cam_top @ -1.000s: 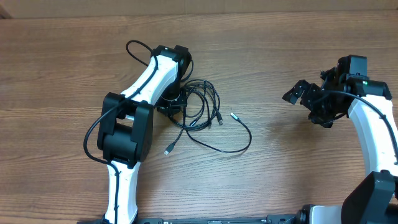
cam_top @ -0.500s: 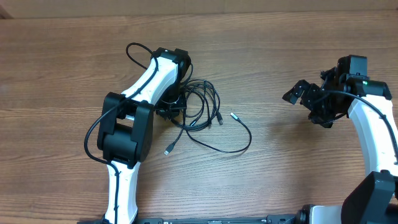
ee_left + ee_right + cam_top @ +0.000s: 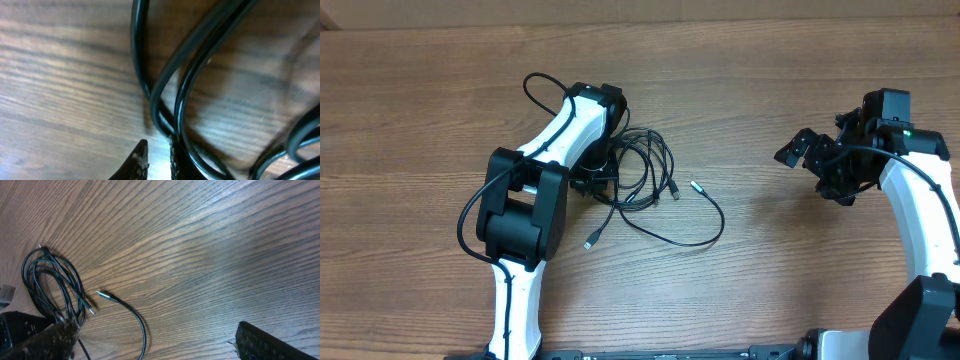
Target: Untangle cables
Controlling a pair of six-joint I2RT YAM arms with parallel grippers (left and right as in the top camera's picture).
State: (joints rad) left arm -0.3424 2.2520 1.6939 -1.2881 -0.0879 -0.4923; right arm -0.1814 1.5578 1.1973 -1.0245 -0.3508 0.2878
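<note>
Thin black cables [image 3: 665, 165] in a tangled coil on the bench [image 3: 770, 100].
Loops lie at the left fingers' [image 3: 138, 161] tips; one silver-tipped end [image 3: 696, 185] trails toward the right fingers [image 3: 265, 342].

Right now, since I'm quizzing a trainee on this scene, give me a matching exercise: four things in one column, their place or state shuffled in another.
1. left gripper
2. right gripper
3. coiled cables
4. silver-tipped plug

A. lying alone, right of the coil
B. open, far from any cable
C. low at the coil, strands beside its fingertips
D. bunched in overlapping loops

Pairs: 1-C, 2-B, 3-D, 4-A
</note>
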